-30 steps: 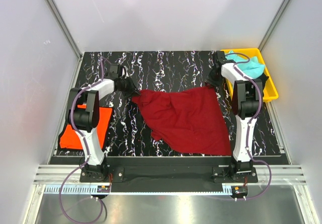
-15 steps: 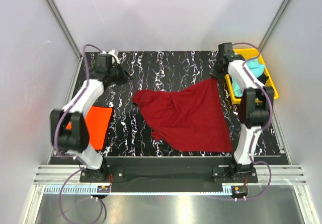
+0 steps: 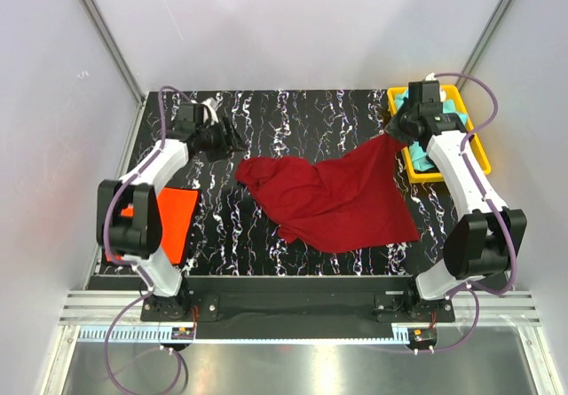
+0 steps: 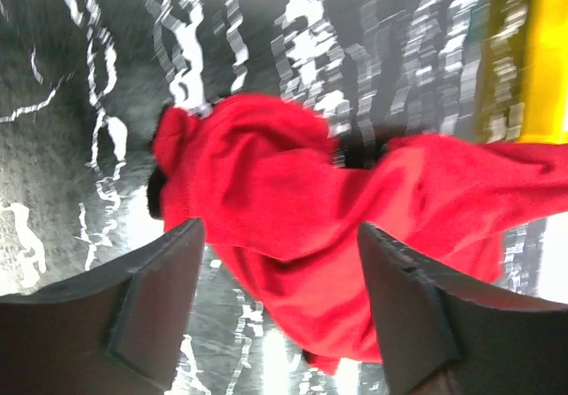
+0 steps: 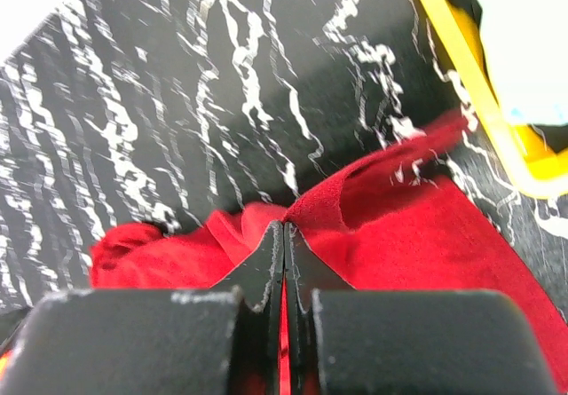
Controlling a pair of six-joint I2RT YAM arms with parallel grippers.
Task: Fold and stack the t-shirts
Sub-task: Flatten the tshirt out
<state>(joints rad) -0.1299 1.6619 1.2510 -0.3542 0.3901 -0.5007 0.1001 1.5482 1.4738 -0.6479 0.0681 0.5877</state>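
A: Black table (image 3: 293,111) veined with white, pale walls (image 3: 266,31) on three sides. Where does the shirt lie?
B: The dark red t-shirt (image 3: 333,201) sprawls across the middle, crumpled, not yet flattened. Its long axis runs left to right, slanting toward the far right, where one tip is raised off the surface
A: Who has that tip?
B: The right gripper (image 3: 397,136). Its own wrist view shows the jaws pressed together on a folded edge of red cloth, so it is pinching the shirt
A: And the left gripper (image 3: 232,139)?
B: Fingers spread wide, nothing between them. It hovers at the far left. The shirt's bunched left end lies just to its right and a little nearer, straight ahead in its own camera. The left arm (image 3: 155,169) is plainly the closer one to that end
A: Anything between them?
B: Only bare table, as far as I can judge. The next grasp turns on reaching right and down onto that bunch, opposite the held tip, so the two can draw the cloth taut along its length
A: What else is around?
B: The yellow tray (image 3: 479,144) sits just beside the right gripper, on its right, with a turquoise t-shirt (image 3: 454,113) in it. A swing that way could catch the rim. The orange t-shirt (image 3: 177,222) lies flat at the near left, partly hidden by the left arm, well apart from the red one
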